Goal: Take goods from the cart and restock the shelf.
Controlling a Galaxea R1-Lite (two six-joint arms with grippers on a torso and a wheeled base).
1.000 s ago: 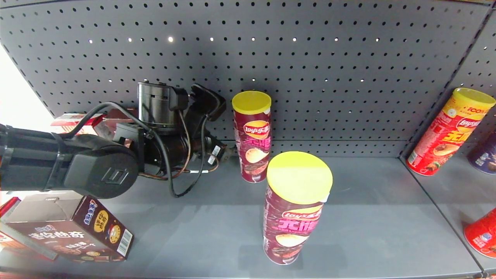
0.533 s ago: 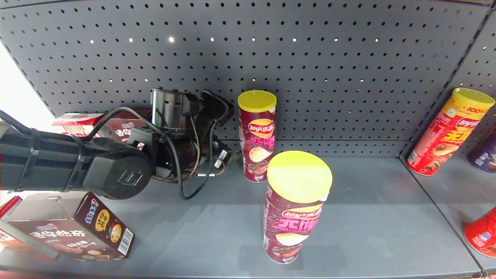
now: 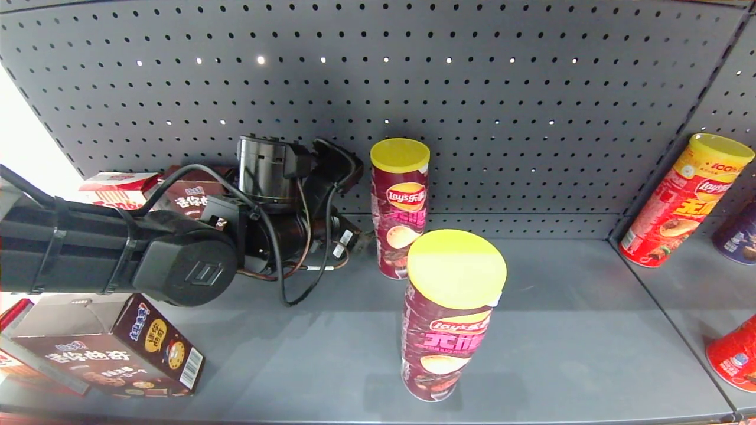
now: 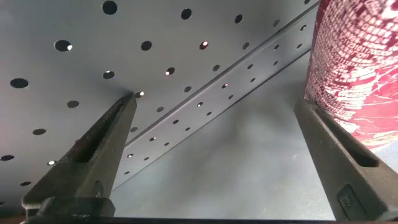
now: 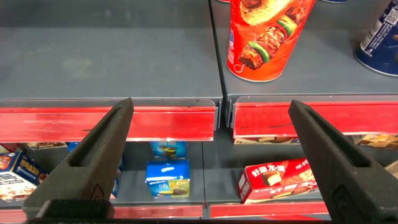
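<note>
Gripping state, left: we read the left gripper as spread wide and holding nothing; bare shelf and back panel show between its fingers.
Gripping state, right: the right gripper is likewise spread and empty, facing the red rails of a lower level.
Task item: the far can stands upright at the far side of the shelf, by the back panel, just right of the left gripper.
Contact: one finger sits at the far can's lower side; we cannot tell whether it touches.
Hazard 1: we judge a tip-over to be the main risk. Cause: any rightward drift or twist of the wrist during withdrawal pushes the tall, narrow can low on its body.
Hazard 2: the near can stands nearer and slightly right, close to the far can. Cause: a toppling far can may strike it, or a retreat angled right may clip its lid.
Hazard 3: the cable loop hangs below the wrist toward the shelf. Cause: dragging it across the surface may snag it.
Hazard 4: the cookie box lies at the near left, below the forearm. Cause: a low retreat may sweep it off the near edge.
Recommended: we advise a level pull leftward and nearward, away from both cans.
</note>
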